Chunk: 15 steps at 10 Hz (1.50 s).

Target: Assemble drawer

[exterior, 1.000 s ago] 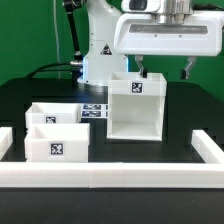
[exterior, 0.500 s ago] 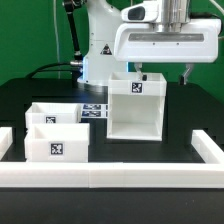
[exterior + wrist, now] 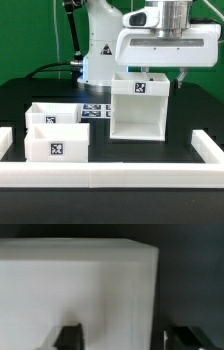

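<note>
Pincer [image 3: 127, 336] cropped at frame edge, jaws apart, box housing [image 3: 80, 286] blurred

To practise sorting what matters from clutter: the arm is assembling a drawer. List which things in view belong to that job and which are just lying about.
Belong to the job:
box housing
front tray
rear tray
gripper, open above the box housing

Just lying about:
border rails
marker board

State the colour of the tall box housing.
White housing, with a black-and-white square tag on its front face; it shows best in the exterior view.
</note>
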Motion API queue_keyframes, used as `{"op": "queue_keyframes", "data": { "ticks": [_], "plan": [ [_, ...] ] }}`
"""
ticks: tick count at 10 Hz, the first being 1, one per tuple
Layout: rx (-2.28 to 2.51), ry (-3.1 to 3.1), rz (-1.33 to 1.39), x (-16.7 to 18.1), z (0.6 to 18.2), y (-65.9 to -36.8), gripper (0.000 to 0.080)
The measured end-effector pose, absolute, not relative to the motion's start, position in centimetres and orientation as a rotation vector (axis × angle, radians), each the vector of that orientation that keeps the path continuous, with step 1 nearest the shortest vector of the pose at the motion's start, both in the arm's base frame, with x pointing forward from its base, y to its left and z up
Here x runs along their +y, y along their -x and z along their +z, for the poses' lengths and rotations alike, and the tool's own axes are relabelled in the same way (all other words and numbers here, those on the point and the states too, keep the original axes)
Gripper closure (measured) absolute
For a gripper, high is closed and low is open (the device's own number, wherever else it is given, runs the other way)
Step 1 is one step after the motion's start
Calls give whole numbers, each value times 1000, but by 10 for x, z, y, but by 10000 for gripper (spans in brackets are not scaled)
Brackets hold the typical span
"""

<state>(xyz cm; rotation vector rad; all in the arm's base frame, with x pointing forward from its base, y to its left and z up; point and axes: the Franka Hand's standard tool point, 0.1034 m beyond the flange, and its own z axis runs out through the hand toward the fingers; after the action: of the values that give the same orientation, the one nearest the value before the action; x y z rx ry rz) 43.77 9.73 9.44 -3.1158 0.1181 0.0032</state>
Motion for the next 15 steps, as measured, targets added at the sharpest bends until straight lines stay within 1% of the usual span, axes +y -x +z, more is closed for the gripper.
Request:
{"op": "queue_keyframes", "data": {
  "ticks": [1, 2, 3, 4, 10, 13, 15],
  "plan": [
    [118, 3116, 3, 97, 94, -438, 574],
    [118, 3116, 3, 97, 94, -438, 706],
    [118, 3116, 3, 97, 94, -438, 706],
    [118, 3116, 3, 97, 94, -438, 763],
    [113, 3116, 3, 97, 94, -439, 763],
    [65, 3105, -38, 93, 95, -480, 762],
    [58, 3095, -87, 90, 95, -515, 762]
  ]
}}
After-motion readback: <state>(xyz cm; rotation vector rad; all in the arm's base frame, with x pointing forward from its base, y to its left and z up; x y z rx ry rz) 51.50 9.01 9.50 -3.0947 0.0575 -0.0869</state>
